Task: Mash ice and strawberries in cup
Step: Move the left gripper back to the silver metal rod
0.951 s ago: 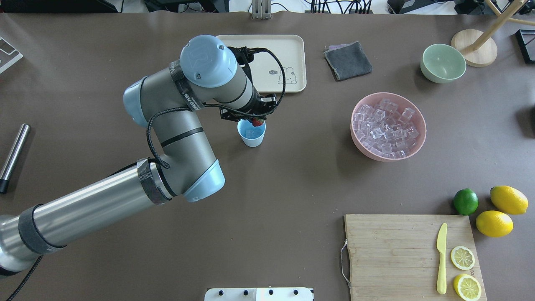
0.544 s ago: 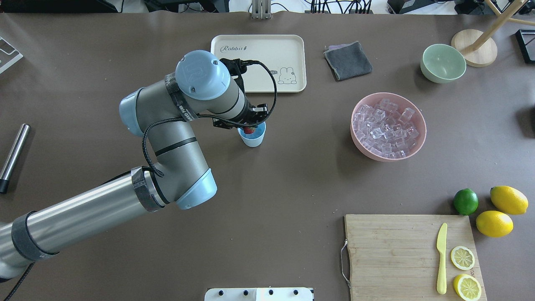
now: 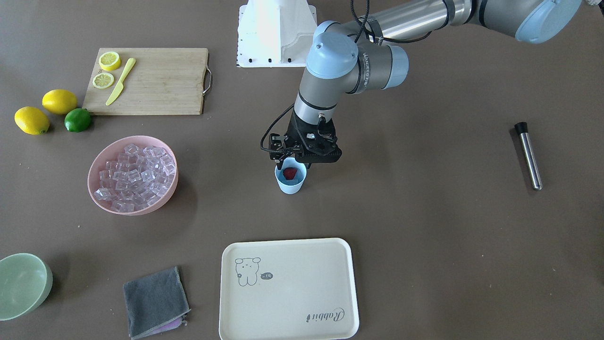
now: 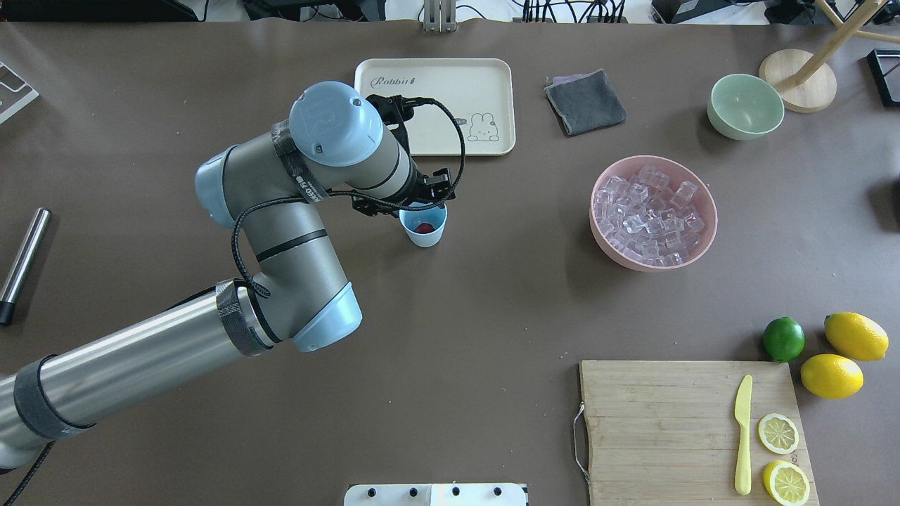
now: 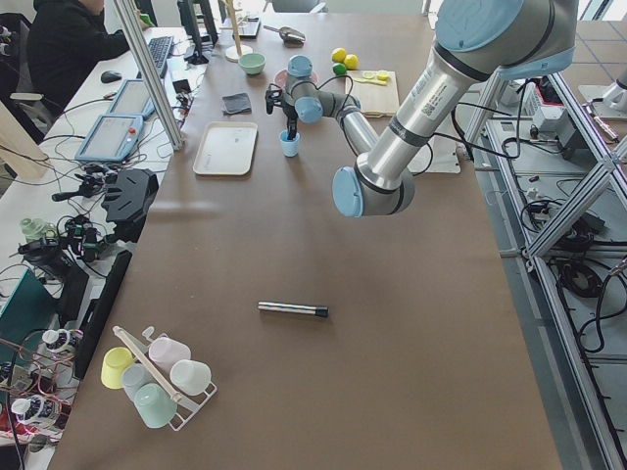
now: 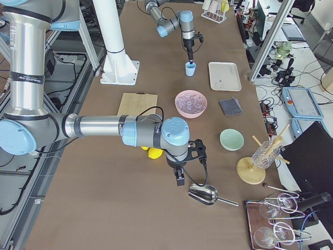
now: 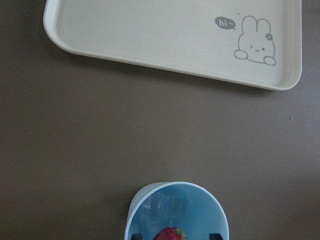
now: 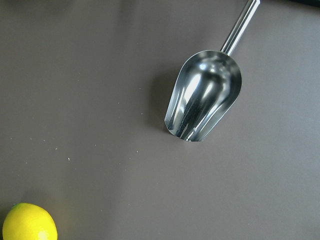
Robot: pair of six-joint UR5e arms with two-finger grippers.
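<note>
Strawberry (image 3: pixel 290 173) has dropped into the cup (image 3: pixel 289 187) beneath the wide-spread left gripper (image 3: pixel 294 163).

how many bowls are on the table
2. A pink bowl full of ice sits right of centre in the overhead view; an empty pale-green bowl is beyond it, beside a round wooden base. None seems hidden.

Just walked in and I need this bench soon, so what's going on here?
The left gripper hangs open just over the pale-blue cup. A strawberry lies inside the cup on a few ice cubes. Nothing looks mashed yet, and the metal rod lies by itself, far from the cup. The right gripper hangs near a metal scoop; whether it is open cannot be told.
</note>
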